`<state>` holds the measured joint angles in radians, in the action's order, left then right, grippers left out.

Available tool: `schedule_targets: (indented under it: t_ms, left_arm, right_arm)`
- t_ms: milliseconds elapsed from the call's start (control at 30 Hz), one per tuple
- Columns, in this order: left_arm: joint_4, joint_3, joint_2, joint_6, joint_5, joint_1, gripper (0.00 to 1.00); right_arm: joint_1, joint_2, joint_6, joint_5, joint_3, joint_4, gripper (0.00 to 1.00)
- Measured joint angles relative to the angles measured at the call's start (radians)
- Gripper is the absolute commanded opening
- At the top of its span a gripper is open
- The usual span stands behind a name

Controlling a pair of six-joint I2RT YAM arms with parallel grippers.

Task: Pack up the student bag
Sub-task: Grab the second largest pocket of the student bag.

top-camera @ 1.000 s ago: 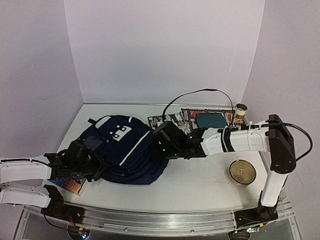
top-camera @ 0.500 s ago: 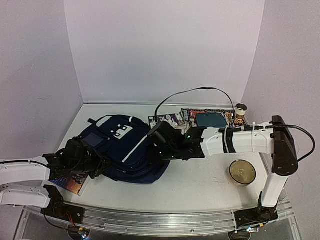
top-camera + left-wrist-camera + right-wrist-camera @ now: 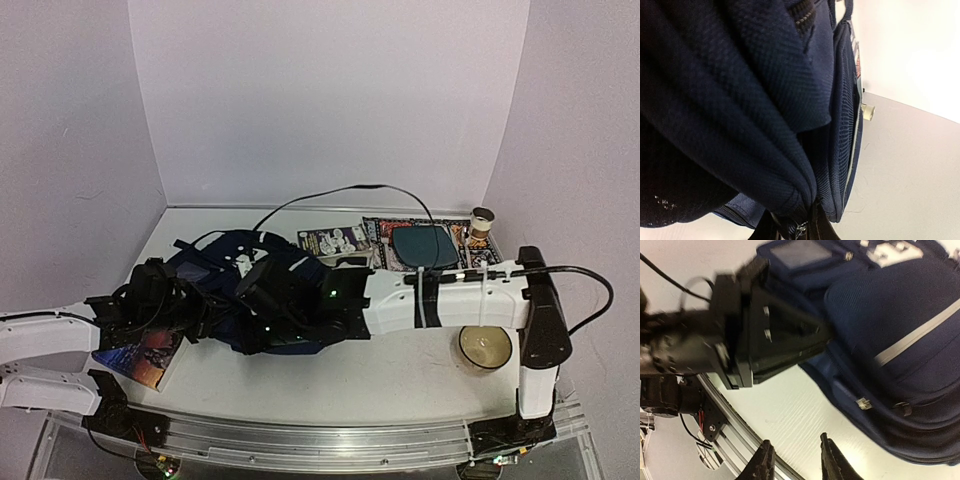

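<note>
The student bag (image 3: 215, 258), a large navy backpack with white stripe trim, lies bunched at the table's left. Its fabric folds fill the left wrist view (image 3: 740, 100), and its striped side shows in the right wrist view (image 3: 900, 315). My left gripper (image 3: 807, 222) is shut on a fold of the bag beside a zipper; from above it sits at the bag's left edge (image 3: 205, 322). My right arm reaches across the bag, hiding much of it. The right gripper (image 3: 792, 455) is open over bare table in front of the bag (image 3: 255, 328), nothing between its fingers.
A patterned mat with a teal pouch (image 3: 420, 243) lies at the back right, with a small brown roll (image 3: 482, 225) beside it. A bowl (image 3: 485, 348) stands front right, and a picture book (image 3: 148, 358) front left. A black cable (image 3: 330, 192) arcs over the back. The metal rail (image 3: 725, 440) runs close in front.
My right arm swept left across the bag and its gripper went from shut to open. The left gripper closed on the bag's fabric, and the bag bunched up toward the left.
</note>
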<state>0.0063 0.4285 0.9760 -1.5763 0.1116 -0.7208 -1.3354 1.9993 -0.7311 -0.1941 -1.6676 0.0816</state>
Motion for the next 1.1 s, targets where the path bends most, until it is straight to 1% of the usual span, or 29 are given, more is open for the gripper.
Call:
schedule_targets:
  t_ms: [67,167,333,433,567,700,833,1100]
  left_arm:
    - [0.000,0.007,0.000,-0.007,0.000,0.000,0.00]
    - [0.000,0.010,0.001,-0.020,-0.001,-0.004,0.00]
    - [0.000,0.010,0.002,-0.025,-0.002,-0.015,0.00]
    - [0.000,0.010,0.002,-0.028,-0.004,-0.025,0.00]
    - [0.004,0.010,0.002,-0.030,-0.010,-0.041,0.00]
    - [0.013,0.010,0.002,-0.030,-0.019,-0.051,0.00]
    - [0.013,0.015,0.004,-0.029,-0.028,-0.057,0.00]
    - [0.012,0.022,0.006,-0.029,-0.043,-0.063,0.00]
  right_arm:
    - [0.000,0.027,-0.014,0.005,0.000,0.006,0.36]
    - [0.000,0.058,-0.045,-0.004,-0.001,0.017,0.44]
    - [0.004,0.074,-0.105,-0.062,-0.002,0.022,0.52]
    - [0.013,0.075,-0.141,-0.105,-0.002,0.022,0.54]
    - [0.028,0.075,-0.171,-0.139,-0.005,0.024,0.54]
    - [0.038,0.079,-0.193,-0.149,-0.013,0.029,0.50]
    - [0.041,0.081,-0.205,-0.154,-0.017,0.038,0.44]
    - [0.050,0.084,-0.215,-0.153,0.001,0.040,0.23]
